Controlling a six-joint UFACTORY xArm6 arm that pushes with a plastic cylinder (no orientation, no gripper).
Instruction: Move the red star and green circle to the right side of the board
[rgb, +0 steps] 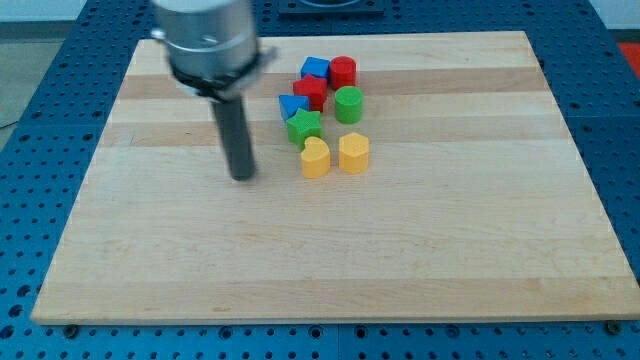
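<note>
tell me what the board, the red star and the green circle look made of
Board: pale wood, likely planks joined, with visible grain stripes and a matte finish. Red star and green circle: probably plastic or painted wood, in solid uniform colour with a slight sheen.

The surface (420, 250) is a pale wooden board with visible plank seams, lying on a blue perforated bench (40, 110). I count eight blocks on it, clustered near the view's top centre: a blue cube (315, 69), a red cylinder (343, 71), the red star (311, 92), the green circle (348, 104), a blue triangle (291, 106), a green star (304, 126), a yellow heart (315, 157) and a yellow hexagon (353, 152). My tip (242, 177) meets the surface to the view's left of the cluster, apart from every block.
</note>
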